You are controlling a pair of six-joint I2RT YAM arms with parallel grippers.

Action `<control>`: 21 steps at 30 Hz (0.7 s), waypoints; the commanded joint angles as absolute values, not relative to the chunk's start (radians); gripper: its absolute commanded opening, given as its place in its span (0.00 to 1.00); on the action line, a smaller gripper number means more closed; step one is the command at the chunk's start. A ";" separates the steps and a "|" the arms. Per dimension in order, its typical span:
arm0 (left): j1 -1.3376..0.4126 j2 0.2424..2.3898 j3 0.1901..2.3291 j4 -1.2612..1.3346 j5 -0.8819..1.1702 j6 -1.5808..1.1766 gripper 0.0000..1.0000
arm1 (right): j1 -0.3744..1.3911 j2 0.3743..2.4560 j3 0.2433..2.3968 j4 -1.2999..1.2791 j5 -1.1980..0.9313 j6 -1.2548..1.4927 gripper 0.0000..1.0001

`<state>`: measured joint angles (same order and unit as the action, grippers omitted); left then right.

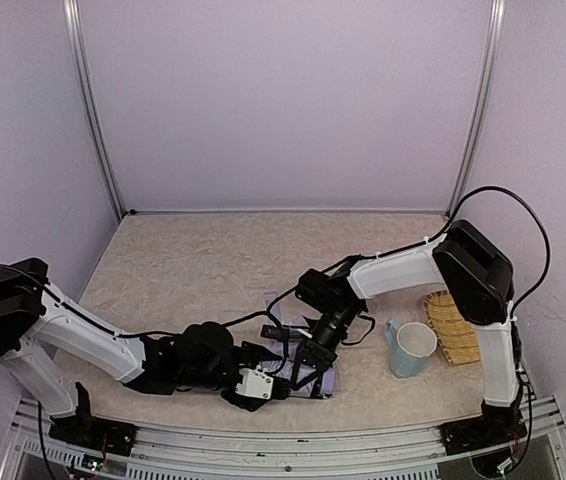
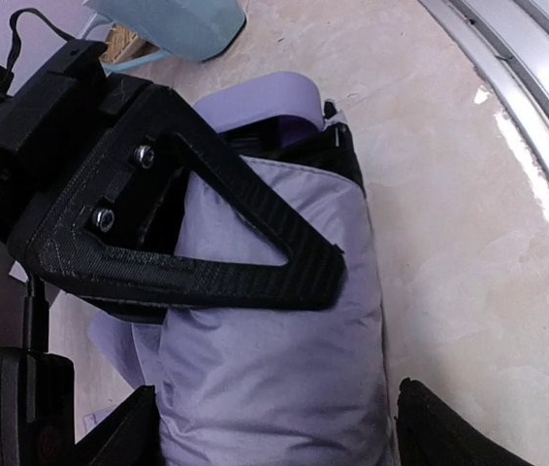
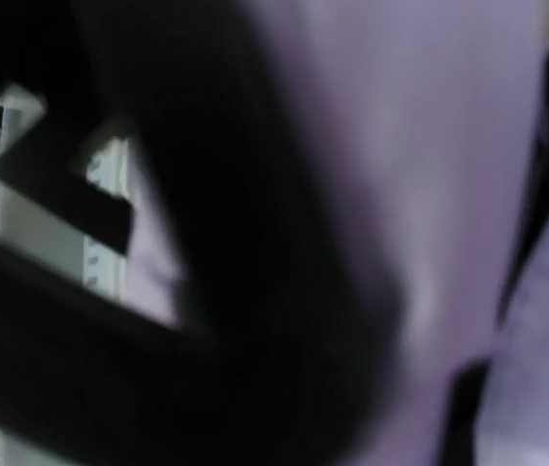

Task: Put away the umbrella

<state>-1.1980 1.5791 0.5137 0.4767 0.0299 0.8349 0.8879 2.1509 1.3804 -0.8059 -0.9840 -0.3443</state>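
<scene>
Umbrella (image 1: 325,380) lies collapsed as a soft lavender bundle on the bench (image 1: 193,270), at the middle of the near edge, with both arms converged on it. Judged progress: the canopy is down and gathered, so the folding part looks largely done. The fabric is loose and puffy, and no strap, sleeve or holder shows closed around it, so the putting-away itself is not yet done. Where it should go, the pictures do not say. Left gripper (image 2: 270,432) has its jaws wide, one on either side of the bundle; whether they press it or merely straddle it, I cannot tell. Right gripper (image 1: 308,365) is down on the bundle from the far side, its jaw state not readable. The top view gives the layout: the mug (image 1: 415,350) stands right of the umbrella, and the woven mat (image 1: 453,325) is beyond it at the right edge. The left wrist view adds what the arms hide from above: a right finger (image 2: 226,262) lying across the fabric, and black lining at the far end. The right wrist view is only blurred lavender and dark shapes, too close to read.
</scene>
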 commanded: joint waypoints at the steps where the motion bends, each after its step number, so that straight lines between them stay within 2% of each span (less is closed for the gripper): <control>1: -1.186 1.653 0.567 0.345 0.034 0.811 0.75 | 0.905 2.271 1.325 -0.850 -0.736 -0.332 0.09; 6: -1.169 1.741 0.636 0.236 0.002 0.773 0.63 | 0.904 2.240 1.353 -0.824 -0.764 -0.343 0.17; 8: -1.158 1.769 0.672 0.175 0.023 0.752 0.59 | 0.902 2.225 1.355 -0.809 -0.772 -0.341 0.24; 11: -1.131 1.797 0.735 0.056 0.087 0.722 0.52 | 0.897 2.183 1.346 -0.774 -0.773 -0.322 0.38; 14: -1.115 1.827 0.813 -0.076 0.174 0.705 0.48 | 0.882 2.120 1.323 -0.719 -0.785 -0.284 0.62; 17: -1.117 1.888 0.902 -0.204 0.189 0.668 0.44 | 0.866 2.036 1.280 -0.648 -0.791 -0.235 0.77; 21: -1.113 1.978 1.001 -0.355 0.218 0.592 0.34 | 0.858 1.914 1.205 -0.571 -0.713 -0.164 0.80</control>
